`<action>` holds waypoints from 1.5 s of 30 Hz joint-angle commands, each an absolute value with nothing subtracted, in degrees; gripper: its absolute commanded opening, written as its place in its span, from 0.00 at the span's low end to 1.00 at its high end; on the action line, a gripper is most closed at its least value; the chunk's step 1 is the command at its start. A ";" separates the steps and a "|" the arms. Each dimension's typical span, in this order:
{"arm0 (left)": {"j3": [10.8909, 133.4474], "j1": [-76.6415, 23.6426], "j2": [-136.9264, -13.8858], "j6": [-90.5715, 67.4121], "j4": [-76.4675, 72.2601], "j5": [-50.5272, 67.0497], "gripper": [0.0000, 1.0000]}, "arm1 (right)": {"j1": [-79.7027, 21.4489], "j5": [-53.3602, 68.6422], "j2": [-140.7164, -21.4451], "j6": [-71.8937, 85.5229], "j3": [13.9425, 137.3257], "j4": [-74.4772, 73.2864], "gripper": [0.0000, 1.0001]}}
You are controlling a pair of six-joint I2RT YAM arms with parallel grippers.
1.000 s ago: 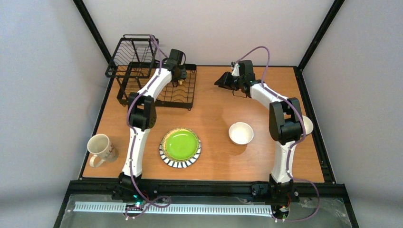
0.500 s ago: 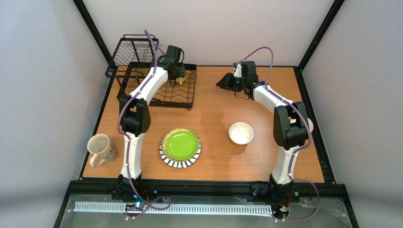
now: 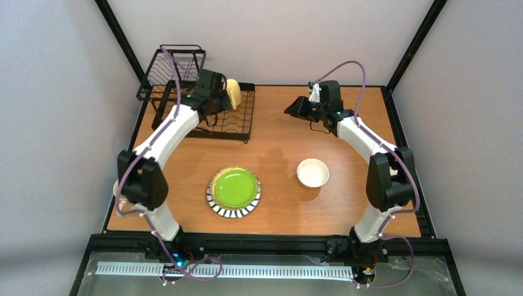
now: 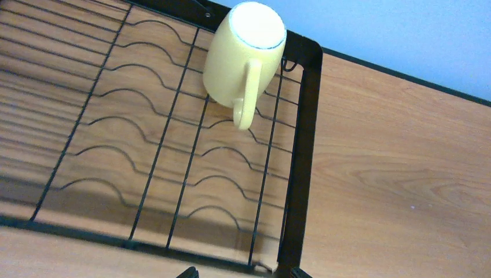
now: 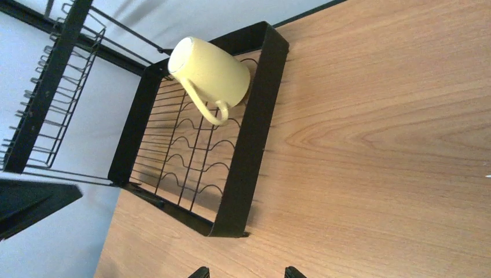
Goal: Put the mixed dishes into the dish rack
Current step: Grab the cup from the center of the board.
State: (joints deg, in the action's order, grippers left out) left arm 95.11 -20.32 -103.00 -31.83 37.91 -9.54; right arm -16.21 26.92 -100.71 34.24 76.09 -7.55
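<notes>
Progress check: 1 cream mug [image 4: 246,55] sits upside down in the dish rack [image 4: 301,145], just ahead of your left end effector [image 3: 221,100], which is spread wide and empty. Your right end effector [image 3: 293,110] is released and empty too. The lime-green plate [image 3: 234,189] and a bowl [image 3: 312,172] wait on the bench [image 3: 277,142], well behind both.

Bench and enclosure, seen from my station

I've got a wood-grain bench [image 3: 277,142] edged by a black frame rail [image 3: 277,242]. Slanted black posts [image 3: 118,34] rise at the far corners against pale grey walls [image 3: 277,37]. Below the near rail, a white slotted strip [image 3: 259,271] lies across a clear panel [image 3: 277,285].
</notes>
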 commanded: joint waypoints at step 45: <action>65.77 -7.98 -61.20 -44.05 66.78 -29.60 0.90 | -26.46 26.22 -92.76 27.33 70.56 -8.89 0.76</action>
State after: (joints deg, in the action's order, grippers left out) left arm 66.59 -9.19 -61.54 -46.22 67.35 -31.16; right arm -26.28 25.32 -91.13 28.18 70.76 -9.98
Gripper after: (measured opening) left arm 0.899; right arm 0.759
